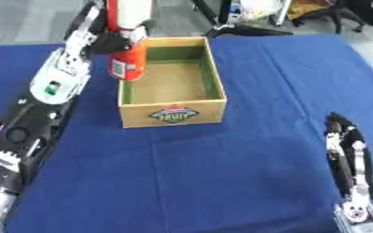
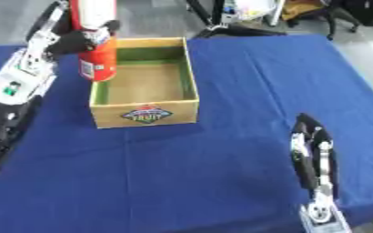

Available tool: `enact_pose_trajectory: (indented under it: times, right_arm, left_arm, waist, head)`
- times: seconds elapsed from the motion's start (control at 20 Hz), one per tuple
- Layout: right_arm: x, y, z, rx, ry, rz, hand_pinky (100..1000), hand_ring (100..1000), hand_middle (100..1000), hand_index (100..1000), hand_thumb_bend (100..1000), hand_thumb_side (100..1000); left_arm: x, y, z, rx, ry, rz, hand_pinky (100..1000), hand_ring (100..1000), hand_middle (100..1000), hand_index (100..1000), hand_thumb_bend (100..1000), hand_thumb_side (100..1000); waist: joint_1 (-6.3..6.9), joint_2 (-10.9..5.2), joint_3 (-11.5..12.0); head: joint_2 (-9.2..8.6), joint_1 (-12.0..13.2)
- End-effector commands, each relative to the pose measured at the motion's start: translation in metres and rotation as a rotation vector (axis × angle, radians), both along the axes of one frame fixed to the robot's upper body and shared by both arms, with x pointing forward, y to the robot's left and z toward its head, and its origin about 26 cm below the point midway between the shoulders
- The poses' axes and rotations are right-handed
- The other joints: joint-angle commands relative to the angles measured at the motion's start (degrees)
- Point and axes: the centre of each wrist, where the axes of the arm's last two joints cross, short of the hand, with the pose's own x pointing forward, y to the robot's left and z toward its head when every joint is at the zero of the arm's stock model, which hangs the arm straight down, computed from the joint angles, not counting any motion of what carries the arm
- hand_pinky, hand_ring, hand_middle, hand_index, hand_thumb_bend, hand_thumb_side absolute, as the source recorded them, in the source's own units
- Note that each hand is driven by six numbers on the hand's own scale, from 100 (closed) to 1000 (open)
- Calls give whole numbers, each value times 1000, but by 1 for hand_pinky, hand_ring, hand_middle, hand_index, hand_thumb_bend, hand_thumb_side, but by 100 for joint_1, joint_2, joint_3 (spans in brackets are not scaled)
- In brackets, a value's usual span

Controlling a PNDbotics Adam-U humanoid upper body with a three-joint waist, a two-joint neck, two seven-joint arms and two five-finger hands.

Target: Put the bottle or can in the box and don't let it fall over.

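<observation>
Left eye view: the left hand point(image 1: 114, 42) grasps the upright bottle point(image 1: 128, 41) over the box point(image 1: 172, 109)'s left wall, the open compartment lying just to the hand's right.

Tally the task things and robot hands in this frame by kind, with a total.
Bottles: 1, the red and white bottle, held upright by the left hand over the box's left wall.
Boxes: 1, the open box on the blue table.
Robot hands: 2, the left, and the right hand resting open at lower right.
Total: 4
</observation>
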Motion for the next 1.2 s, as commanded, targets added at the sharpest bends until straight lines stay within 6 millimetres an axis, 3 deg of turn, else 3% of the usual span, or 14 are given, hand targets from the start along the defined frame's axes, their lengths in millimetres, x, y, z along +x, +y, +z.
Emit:
enact_pose_trajectory:
  times: [0.05, 0.3, 0.4, 0.45, 0.5, 0.55, 0.65, 0.75, 1.0, 1.2]
  right_arm:
    - [4, 3, 8, -1, -25, 20, 762, 822, 775, 848, 100, 825]
    - [6, 4, 9, 0, -32, 23, 762, 822, 775, 848, 100, 823]
    - [6, 4, 9, -1, -32, 21, 762, 822, 775, 848, 100, 822]
    - [6, 4, 9, -1, -32, 20, 762, 822, 775, 848, 100, 822]
    - [6, 4, 9, -1, -33, 19, 762, 822, 775, 848, 100, 822]
    - [6, 3, 9, -2, -33, 17, 762, 822, 775, 848, 100, 821]
    - [6, 2, 9, -4, -32, 14, 762, 822, 775, 848, 100, 820]
    - [6, 2, 9, -5, -31, 11, 762, 822, 775, 848, 100, 821]
    - [6, -2, 9, -8, -31, -4, 762, 822, 775, 847, 100, 823]
    - [6, -2, 9, -10, -34, -7, 762, 822, 775, 847, 100, 822]
  left_arm:
    - [4, -9, 1, -36, -18, -27, 452, 433, 405, 689, 100, 100]
    - [3, -9, -18, -83, 8, -39, 503, 467, 436, 714, 100, 100]
    - [2, -6, -20, -83, 0, -32, 616, 566, 537, 788, 113, 100]
    - [2, -4, -20, -82, -8, -28, 704, 674, 662, 851, 295, 192]
    - [1, -2, -19, -72, -23, -27, 741, 727, 727, 880, 384, 247]
    - [0, 0, -17, -60, -39, -26, 779, 775, 786, 913, 569, 366]
    - [-3, 4, -13, -30, -80, -32, 827, 839, 856, 937, 740, 436]
    - [-7, 12, -8, 18, -124, -39, 874, 894, 907, 958, 833, 471]
    - [-21, 31, 6, 160, -209, -41, 912, 945, 962, 981, 924, 581]
    - [-32, 40, 10, 226, -234, -27, 913, 953, 974, 987, 900, 613]
  waist:
    - [-10, -50, -42]
    - [-12, -23, -75]
    - [-8, -22, -68]
    - [-7, -22, -62]
    - [-4, -23, -54]
    - [-3, -25, -45]
    - [3, -29, -21]
    - [12, -32, 2]
    - [39, -30, 76]
    - [38, -29, 109]
  head:
    - [-83, 35]
    - [-78, 14]
    - [-73, 0]
    - [-72, -9]
    - [-72, -17]
    - [-71, -24]
    - [-66, -45]
    - [-65, -69]
    - [-53, -147]
    - [-60, -186]
